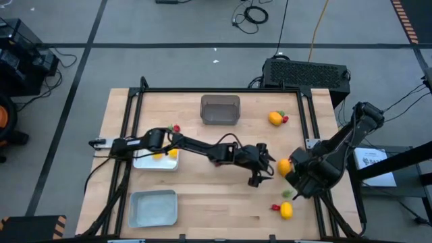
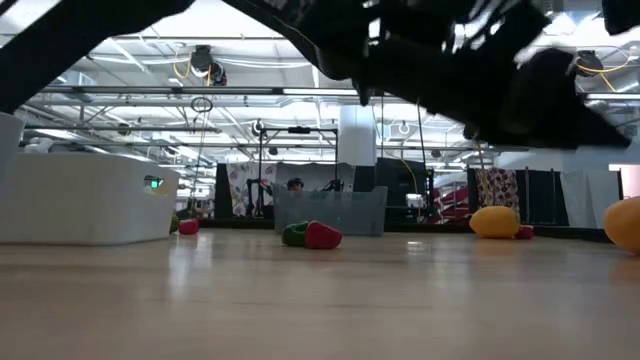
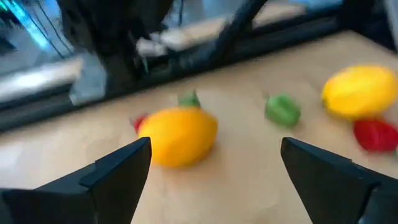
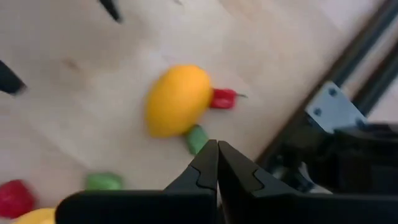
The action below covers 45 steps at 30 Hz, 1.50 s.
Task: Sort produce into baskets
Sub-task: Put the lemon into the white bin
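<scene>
— Since our left gripper (image 3: 214,165) hangs wide open, with the lemon (image 3: 178,135) just ahead, toward one finger, how do we take it?
— We centre first; our right gripper (image 4: 217,163) moves closed beside it.

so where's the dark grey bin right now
In the high view the dark grey bin sits at the table's far edge, near the middle, left of a yellow-orange fruit and apart from both arms.
</scene>
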Tool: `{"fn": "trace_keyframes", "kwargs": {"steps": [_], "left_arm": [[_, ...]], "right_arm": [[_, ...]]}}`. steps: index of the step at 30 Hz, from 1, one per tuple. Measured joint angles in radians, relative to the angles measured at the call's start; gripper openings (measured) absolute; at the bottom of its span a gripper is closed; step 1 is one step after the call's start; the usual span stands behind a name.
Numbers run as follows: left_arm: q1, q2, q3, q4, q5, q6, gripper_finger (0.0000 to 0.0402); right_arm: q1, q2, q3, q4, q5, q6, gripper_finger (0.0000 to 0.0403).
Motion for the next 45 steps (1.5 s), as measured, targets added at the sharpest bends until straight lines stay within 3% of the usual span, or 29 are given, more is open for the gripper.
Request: {"fn": "trace_keyframes", "kwargs": {"steps": [4,11,18,32,45], "left_arm": [[0.021,0.009,0.011,-0.021,0.072,-0.021,0.0365],[0.044,0.009,0.011,-0.011,0.068,-0.052,0.0365],[0.056,0.045,0.013,0.054,0.064,-0.149,0.0365],[0.048,0.081,0.013,0.084,0.025,-0.182,0.0365],[0.046,0.103,0.012,0.038,0.034,-0.152,0.0365]], "right_arm": [[-0.010,-0.041,-0.091,0.069,-0.011,0.040,0.0000],[-0.012,-0.125,-0.230,0.152,-0.010,0.106,0.0000],[-0.021,-0.125,-0.227,0.174,0.037,0.107,0.0000],[-0.148,0.028,-0.253,0.259,-0.008,0.097,0.0000],[-0.177,0.086,-0.253,0.374,-0.041,0.120,0.0000]]}}
